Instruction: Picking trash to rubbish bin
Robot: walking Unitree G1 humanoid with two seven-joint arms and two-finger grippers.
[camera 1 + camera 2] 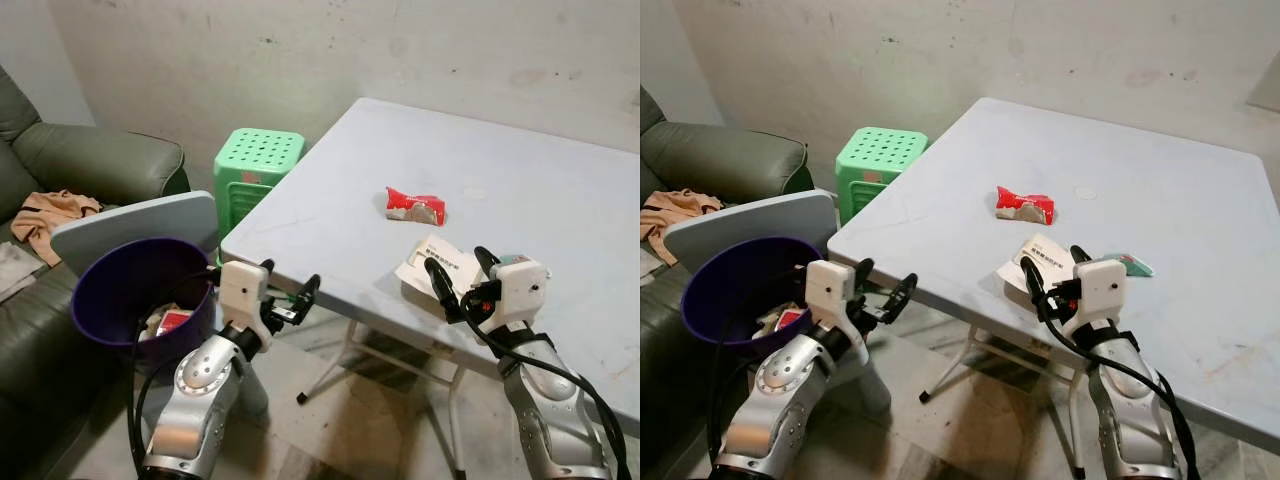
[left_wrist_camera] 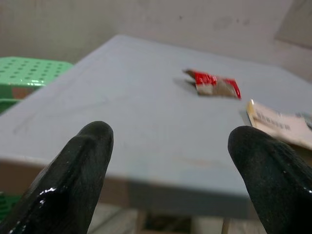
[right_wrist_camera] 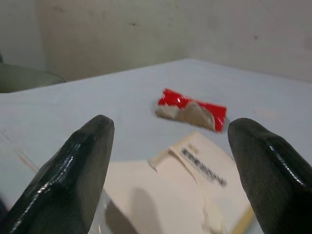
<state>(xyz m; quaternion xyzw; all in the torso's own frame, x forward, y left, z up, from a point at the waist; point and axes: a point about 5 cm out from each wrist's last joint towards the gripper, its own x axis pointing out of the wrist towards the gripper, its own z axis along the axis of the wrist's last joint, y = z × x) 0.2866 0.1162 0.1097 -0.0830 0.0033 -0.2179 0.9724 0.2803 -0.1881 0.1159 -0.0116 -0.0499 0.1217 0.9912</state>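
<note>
Right arm raised from below, forearm angled up and forward, right gripper (image 1: 460,270) over the near edge of the table (image 1: 560,190). Fingers spread wide, holding nothing, tips hovering just above the white paper (image 1: 438,263). In the right wrist view, paper (image 3: 195,190) directly between and just past the spread fingers (image 3: 73,170), red wrapper (image 3: 192,109) farther out, apart from the paper.

Left arm bent up at the elbow, forearm rising from bottom-left, left gripper (image 1: 290,292) held just off the table's near-left corner, above tabletop level, between table and bin (image 1: 110,290). Fingers parted, nothing between them. In the left wrist view, fingers (image 2: 73,180) wide apart, table edge seen level ahead, wrapper (image 2: 214,84) mid-table, paper (image 2: 280,127) toward the right arm's side.

Wrapper (image 1: 415,205) lying flat near the table's centre, crumpled, red with a pale patch. Paper flat near the front edge, printed text on it, closer to the robot than the wrapper. Small green-blue scrap (image 1: 1130,264) on the table just beside the right wrist, partly hidden by it.

Purple bin on the robot's left, by the sofa (image 1: 80,165), some trash inside incl. a red-and-white piece (image 1: 172,320). Grey board (image 1: 130,225) leaning behind the bin's rim. Green stool (image 1: 255,165) beyond the bin, next to the table's left edge. Tan cloth (image 1: 50,215) on the sofa seat.
</note>
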